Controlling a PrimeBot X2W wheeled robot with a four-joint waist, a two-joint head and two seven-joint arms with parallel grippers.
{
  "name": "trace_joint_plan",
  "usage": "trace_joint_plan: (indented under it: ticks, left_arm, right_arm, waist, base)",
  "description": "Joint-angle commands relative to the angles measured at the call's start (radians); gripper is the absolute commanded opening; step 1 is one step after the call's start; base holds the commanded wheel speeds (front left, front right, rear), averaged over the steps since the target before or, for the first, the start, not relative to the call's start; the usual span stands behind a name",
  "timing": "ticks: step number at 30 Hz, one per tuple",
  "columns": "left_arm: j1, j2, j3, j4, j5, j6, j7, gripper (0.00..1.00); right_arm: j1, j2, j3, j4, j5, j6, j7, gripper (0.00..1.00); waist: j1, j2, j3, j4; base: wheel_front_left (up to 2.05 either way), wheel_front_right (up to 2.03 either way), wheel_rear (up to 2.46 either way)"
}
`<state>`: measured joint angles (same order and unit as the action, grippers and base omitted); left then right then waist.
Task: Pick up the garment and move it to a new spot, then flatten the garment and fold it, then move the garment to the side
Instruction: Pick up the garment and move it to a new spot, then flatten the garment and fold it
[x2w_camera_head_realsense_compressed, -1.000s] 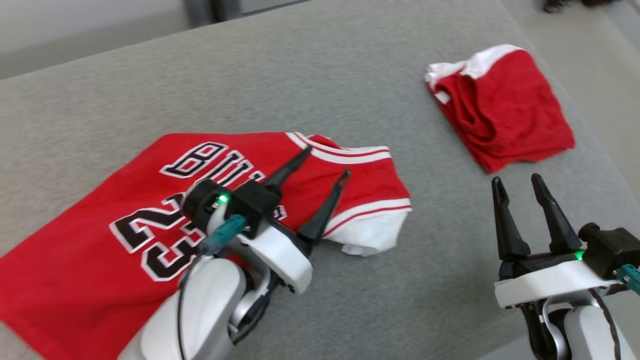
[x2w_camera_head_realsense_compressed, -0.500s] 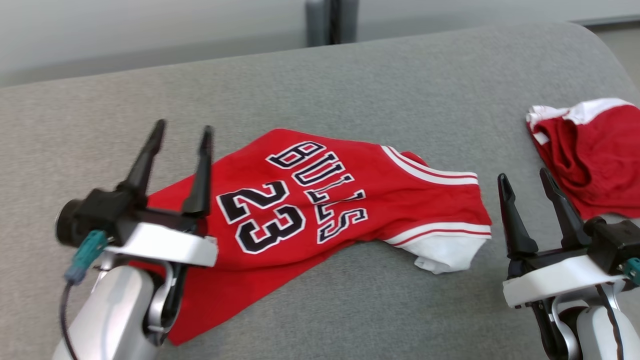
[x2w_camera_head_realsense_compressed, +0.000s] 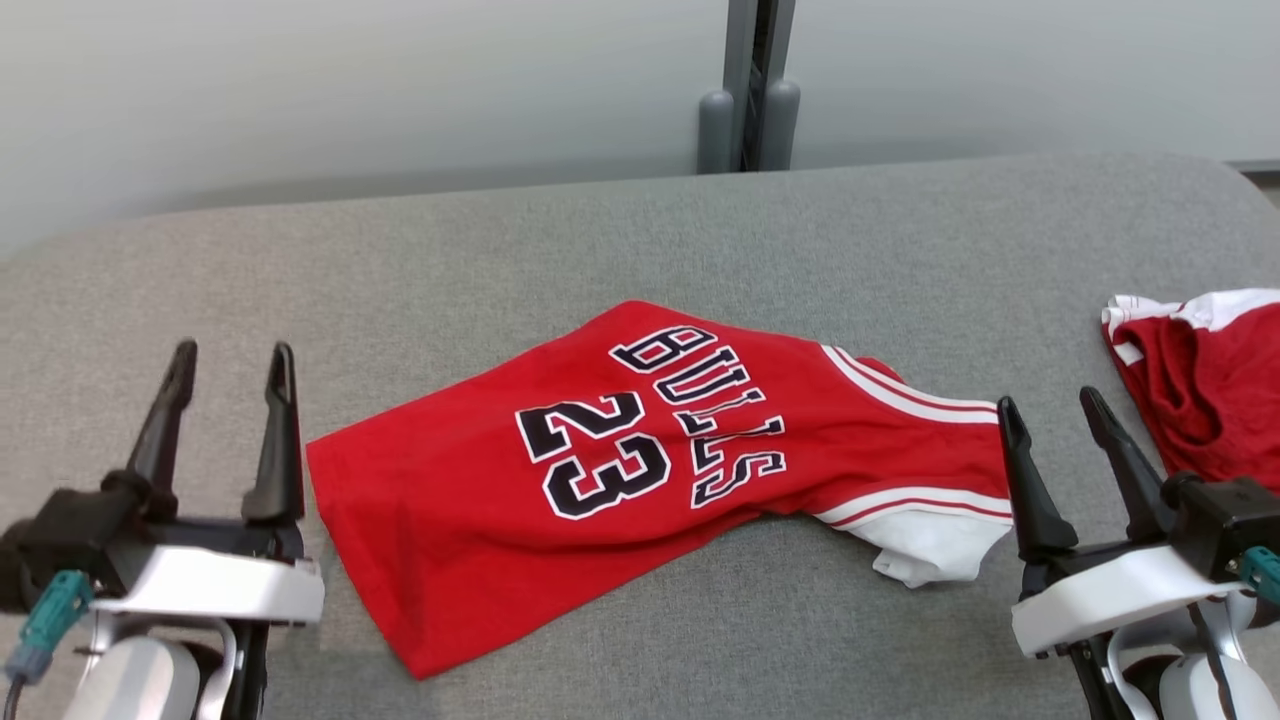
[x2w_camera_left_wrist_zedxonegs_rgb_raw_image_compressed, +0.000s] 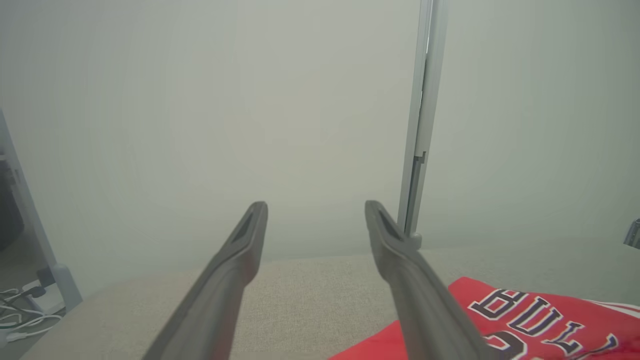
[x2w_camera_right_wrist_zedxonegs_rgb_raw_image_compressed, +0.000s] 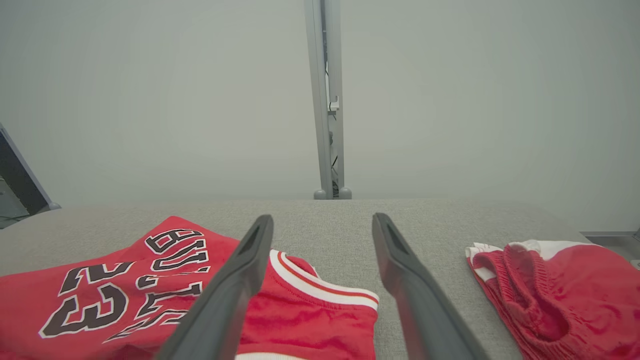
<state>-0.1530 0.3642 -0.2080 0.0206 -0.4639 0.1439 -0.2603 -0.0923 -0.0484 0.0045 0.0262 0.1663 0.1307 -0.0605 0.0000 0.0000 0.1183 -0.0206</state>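
The garment (x2w_camera_head_realsense_compressed: 660, 470) is a red jersey marked BULLS 23, rumpled and lying across the middle of the grey table (x2w_camera_head_realsense_compressed: 600, 240), its white-trimmed end to the right. It also shows in the left wrist view (x2w_camera_left_wrist_zedxonegs_rgb_raw_image_compressed: 540, 325) and the right wrist view (x2w_camera_right_wrist_zedxonegs_rgb_raw_image_compressed: 125, 295). My left gripper (x2w_camera_head_realsense_compressed: 232, 362) stands open at the lower left, left of the jersey's hem, holding nothing. My right gripper (x2w_camera_head_realsense_compressed: 1050, 412) stands open at the lower right, beside the jersey's white-trimmed end, also empty.
A second red and white garment (x2w_camera_head_realsense_compressed: 1210, 380), folded, lies at the table's right edge, also seen in the right wrist view (x2w_camera_right_wrist_zedxonegs_rgb_raw_image_compressed: 560, 290). A grey post (x2w_camera_head_realsense_compressed: 750, 90) and a pale wall stand behind the table. Bare grey surface lies along the far side and front.
The head camera has swung, so the whole scene shifted right. My left gripper has drawn back off the jersey to its left side. The jersey lies released; the right gripper has moved a shorter way and risen slightly.
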Motion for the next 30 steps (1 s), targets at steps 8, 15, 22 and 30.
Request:
trace_joint_plan:
  ticks: [8,15,22,30]
  left_arm:
    - [0.112,0.008,0.000,-0.015,-0.005,-0.012,-0.001,1.00]
    - [0.184,0.016,-0.014,-0.034,-0.005,0.008,0.026,1.00]
    - [0.206,0.018,-0.017,-0.055,-0.014,0.017,0.043,1.00]
    - [0.203,0.021,-0.019,-0.061,-0.020,0.025,0.053,1.00]
  right_arm:
    - [0.056,-0.006,-0.008,-0.005,-0.009,0.000,0.026,1.00]
    - [0.091,-0.005,-0.021,-0.022,-0.003,0.000,0.037,1.00]
    - [0.103,-0.005,-0.031,-0.038,-0.002,0.000,0.045,1.00]
    - [0.101,-0.005,-0.032,-0.042,-0.003,0.000,0.049,1.00]
  waist:
    - [0.0000,0.0000,-0.071,0.005]
    - [0.0000,0.0000,-0.105,-0.009]
    - [0.0000,0.0000,-0.109,-0.006]
    - [0.0000,0.0000,-0.111,0.000]
  base:
    - [0.00,0.00,0.00]
    - [0.00,0.00,0.00]
    - [0.00,0.00,0.00]
    - [0.00,0.00,0.00]
